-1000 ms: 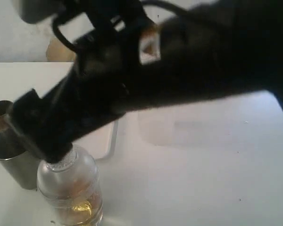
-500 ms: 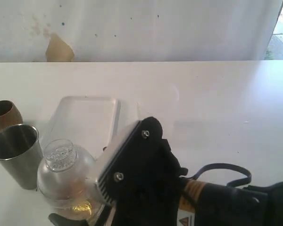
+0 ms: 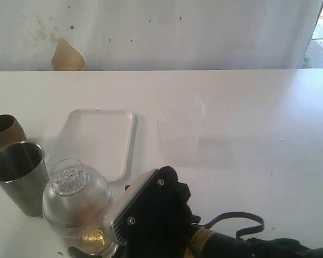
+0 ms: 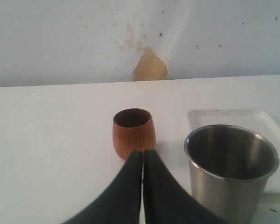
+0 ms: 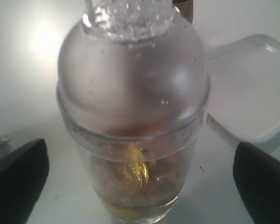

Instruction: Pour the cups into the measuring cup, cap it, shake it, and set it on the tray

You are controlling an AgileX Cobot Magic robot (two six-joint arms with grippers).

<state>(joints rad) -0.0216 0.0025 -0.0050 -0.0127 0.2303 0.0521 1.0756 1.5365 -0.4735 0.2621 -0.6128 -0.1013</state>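
Evidently the pouring and capping are done: the measuring cup (image 5: 133, 116) is seen standing on the white table (image 3: 247, 107), closed by a frosted domed cap (image 5: 130, 56), with a little amber liquid (image 5: 130, 186) at its bottom. It is placed just beside the steel tumbler (image 3: 19, 174) and near the front edge of the tray (image 3: 99, 142), not on it; the brown cup (image 3: 1, 131) is set behind the tumbler. The right gripper (image 5: 140, 163) is spread wide, with one finger on each side of the measuring cup and neither touching it. The left gripper (image 4: 143, 156) is pressed together with nothing in it, facing the two cups. The step in hand is judged to be the grasp before the shake. A firm closure on the clear wall below the cap's seam is called for next, so that the cap is not dislodged when the cup is lifted and shaken.
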